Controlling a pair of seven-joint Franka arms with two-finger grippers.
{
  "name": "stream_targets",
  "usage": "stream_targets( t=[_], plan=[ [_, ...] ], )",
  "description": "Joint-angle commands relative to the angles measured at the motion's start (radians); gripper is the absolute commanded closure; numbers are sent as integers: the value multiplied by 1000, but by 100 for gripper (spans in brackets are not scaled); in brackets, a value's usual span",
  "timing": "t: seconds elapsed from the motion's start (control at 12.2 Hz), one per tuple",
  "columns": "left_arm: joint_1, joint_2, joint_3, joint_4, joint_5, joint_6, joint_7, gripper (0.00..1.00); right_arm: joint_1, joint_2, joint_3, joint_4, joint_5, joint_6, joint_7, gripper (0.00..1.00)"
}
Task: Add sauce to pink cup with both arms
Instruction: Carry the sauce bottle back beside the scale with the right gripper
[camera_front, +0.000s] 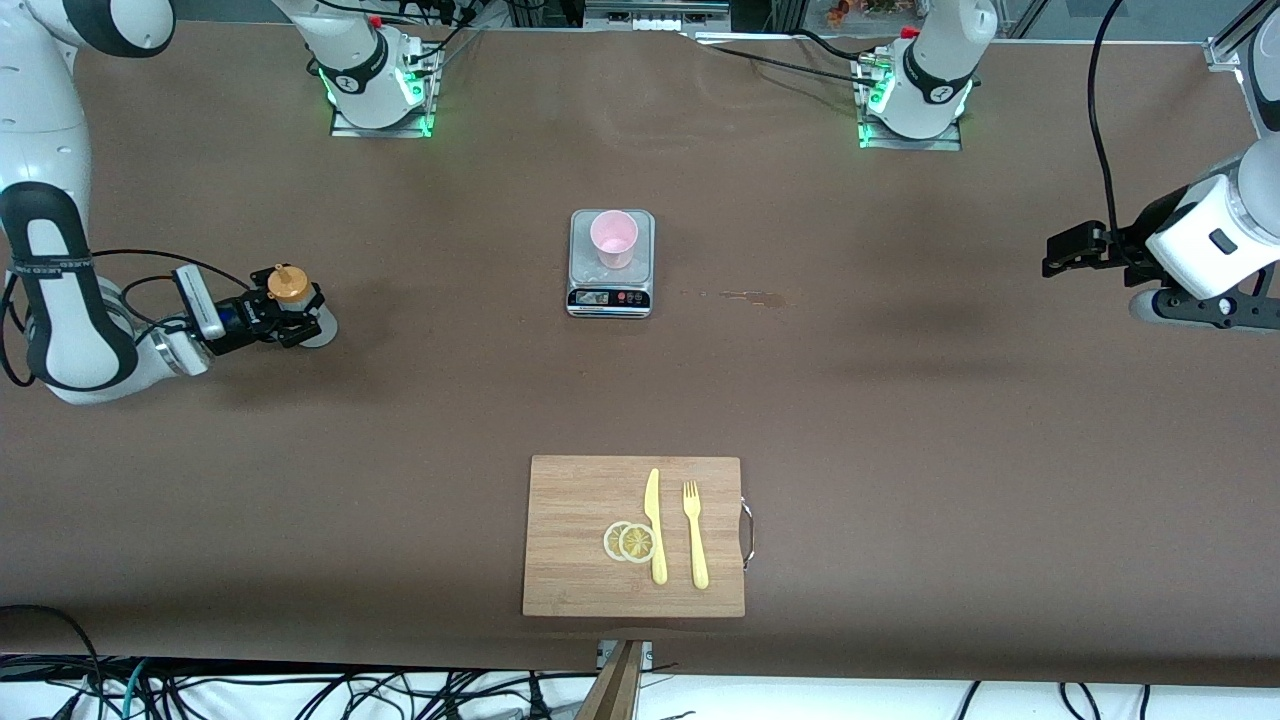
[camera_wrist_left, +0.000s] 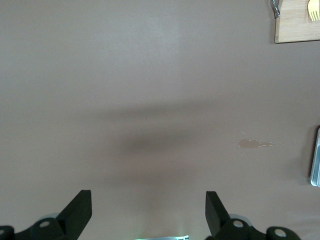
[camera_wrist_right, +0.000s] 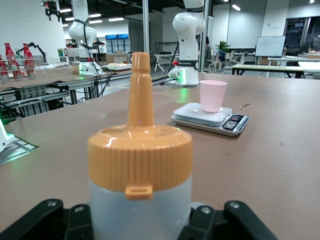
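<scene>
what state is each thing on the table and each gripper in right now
sauce bottle: upright, orange cap on, between the right gripper's fingers
right gripper: shut on sauce bottle
left gripper: open, holding nothing, waiting over bare table
pink cup: upright on the scale
scale: display lit
lemon slices: overlapping on cutting board

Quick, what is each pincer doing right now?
Left pincer: open, holding nothing, over bare table.
Right pincer: shut on the sauce bottle, which is upright.
</scene>
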Motion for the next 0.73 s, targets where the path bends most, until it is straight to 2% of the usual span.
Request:
stream_targets(
  t=[0.0,0.24,0.65],
  plan=[
    [9,13,-8,34,19,-24,20,0,-9,54,11,26,16,-36,-58,86],
    [10,16,-8,34,19,-24,20,0,-9,74,11,-11,36,-27,-62,86],
    [10,20,-8,34,19,-24,20,0,19,90,20,-71,131,7,-68,86]
  ],
)
